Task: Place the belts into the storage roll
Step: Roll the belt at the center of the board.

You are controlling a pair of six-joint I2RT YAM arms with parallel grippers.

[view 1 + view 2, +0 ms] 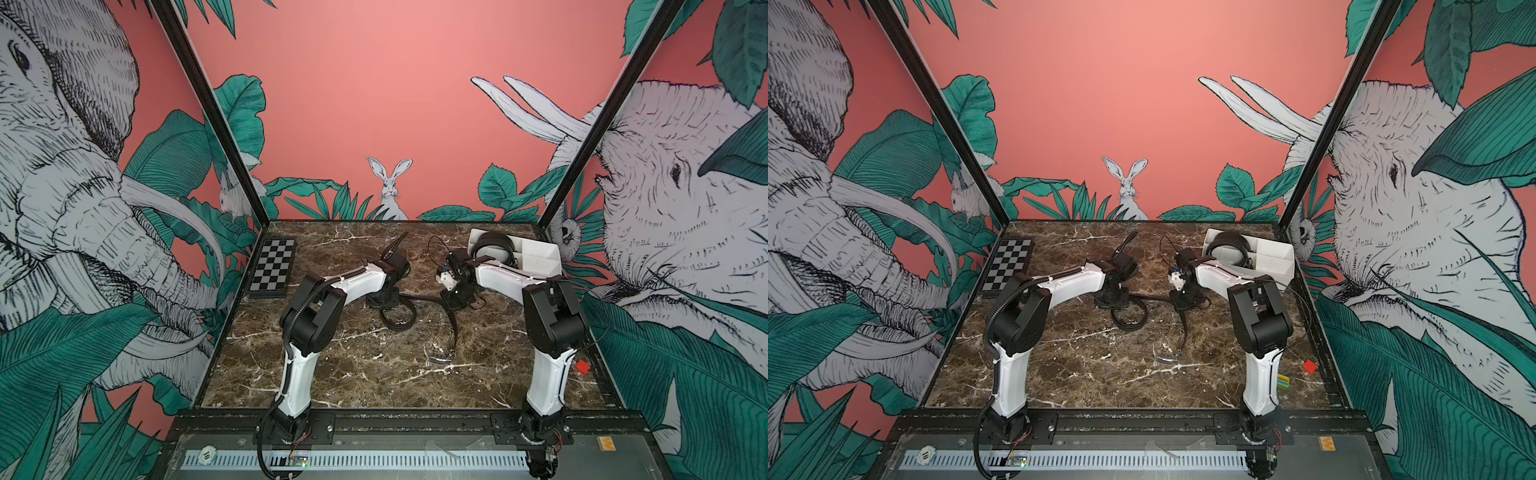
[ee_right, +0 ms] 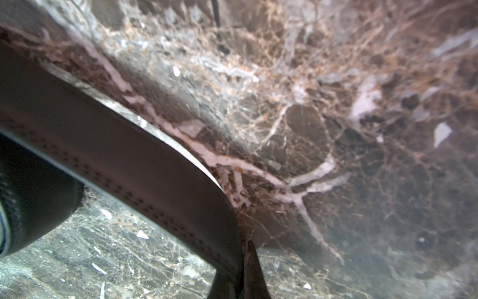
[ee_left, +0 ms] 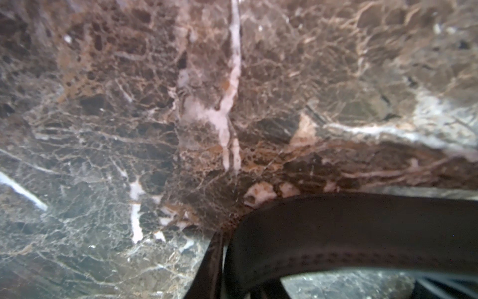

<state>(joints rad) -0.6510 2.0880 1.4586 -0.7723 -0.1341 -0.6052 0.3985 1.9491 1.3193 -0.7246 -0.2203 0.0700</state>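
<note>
Though one belt [image 1: 494,237] sits coiled in the tray [image 1: 538,249], a second belt [image 1: 419,297] lies on the tabletop [image 1: 353,365] near the tray. The right hand [image 1: 455,306] is clamped on it. Whether the left hand [image 1: 384,305] grips it I cannot tell. At least this one is left to stow.

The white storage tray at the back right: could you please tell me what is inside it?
One coiled black belt fills one end of the storage tray. The right arm covers the tray's near edge, so what lies in that part cannot be seen.
</note>
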